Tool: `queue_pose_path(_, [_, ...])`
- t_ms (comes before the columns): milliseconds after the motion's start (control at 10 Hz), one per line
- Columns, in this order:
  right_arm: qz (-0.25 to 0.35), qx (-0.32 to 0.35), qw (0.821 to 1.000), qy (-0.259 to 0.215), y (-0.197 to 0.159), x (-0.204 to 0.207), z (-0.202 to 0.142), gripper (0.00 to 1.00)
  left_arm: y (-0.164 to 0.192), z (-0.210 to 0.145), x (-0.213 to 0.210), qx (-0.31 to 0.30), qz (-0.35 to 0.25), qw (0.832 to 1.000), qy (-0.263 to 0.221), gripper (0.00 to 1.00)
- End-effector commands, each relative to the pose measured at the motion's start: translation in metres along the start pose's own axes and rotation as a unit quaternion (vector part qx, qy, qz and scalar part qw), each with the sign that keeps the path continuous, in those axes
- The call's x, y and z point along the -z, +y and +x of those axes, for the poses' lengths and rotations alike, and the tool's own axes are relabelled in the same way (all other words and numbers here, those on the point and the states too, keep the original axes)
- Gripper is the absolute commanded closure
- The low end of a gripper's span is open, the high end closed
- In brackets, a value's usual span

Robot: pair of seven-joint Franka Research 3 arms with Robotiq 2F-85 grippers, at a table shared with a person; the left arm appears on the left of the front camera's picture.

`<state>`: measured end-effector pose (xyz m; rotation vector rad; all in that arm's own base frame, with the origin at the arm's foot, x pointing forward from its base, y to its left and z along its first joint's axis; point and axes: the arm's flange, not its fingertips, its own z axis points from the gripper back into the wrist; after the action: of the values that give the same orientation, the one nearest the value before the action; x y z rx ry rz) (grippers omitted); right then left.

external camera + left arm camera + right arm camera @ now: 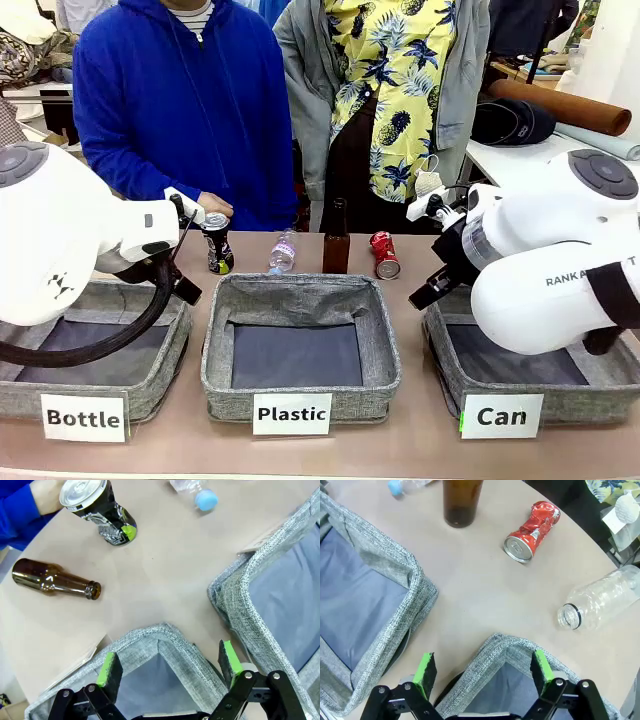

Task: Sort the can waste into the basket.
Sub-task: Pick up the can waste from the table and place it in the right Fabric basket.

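The right gripper [482, 669], jaws apart and empty, hangs over a corner of the Can basket [495, 647]. The crushed red can [532, 525] lies sideways at one o'clock and is best pinched across its dented waist. The left gripper [169, 664], likewise spread, faces the black can [102, 512] at eleven o'clock. Whether the person's hand [45, 495] grips it is unclear.
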<state>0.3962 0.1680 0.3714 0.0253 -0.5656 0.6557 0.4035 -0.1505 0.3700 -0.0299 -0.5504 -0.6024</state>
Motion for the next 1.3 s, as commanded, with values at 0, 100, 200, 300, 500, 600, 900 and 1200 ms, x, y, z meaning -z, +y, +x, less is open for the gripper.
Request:
queue_pose_path(0, [0.0, 0.0, 1.0, 0.0, 0.0, 0.0, 0.0, 0.0, 0.0, 0.0, 0.0, 0.0, 0.0, 1.0, 0.0, 0.0])
queue_pose_path(100, [0.0, 0.0, 1.0, 0.0, 0.0, 0.0, 0.0, 0.0, 0.0, 0.0, 0.0, 0.0, 0.0, 1.0, 0.0, 0.0])
queue_pose_path(200, [0.0, 0.0, 1.0, 0.0, 0.0, 0.0, 0.0, 0.0, 0.0, 0.0, 0.0, 0.0, 0.0, 1.0, 0.0, 0.0])
queue_pose_path(300, [0.0, 0.0, 1.0, 0.0, 0.0, 0.0, 0.0, 0.0, 0.0, 0.0, 0.0, 0.0, 0.0, 1.0, 0.0, 0.0])
queue_pose_path(500, [0.0, 0.0, 1.0, 0.0, 0.0, 0.0, 0.0, 0.0, 0.0, 0.0, 0.0, 0.0, 0.0, 1.0, 0.0, 0.0])
queue_pose_path(600, [0.0, 0.0, 1.0, 0.0, 0.0, 0.0, 0.0, 0.0, 0.0, 0.0, 0.0, 0.0, 0.0, 1.0, 0.0, 0.0])
queue_pose_path(900, [0.0, 0.0, 1.0, 0.0, 0.0, 0.0, 0.0, 0.0, 0.0, 0.0, 0.0, 0.0, 0.0, 1.0, 0.0, 0.0])
queue_pose_path(1200, [0.021, -0.001, 0.999, -0.029, 0.002, -0.047, 0.015, 0.0, -0.006, 0.013, -0.05, 0.0, -0.027, 0.999, -0.03, 0.0])
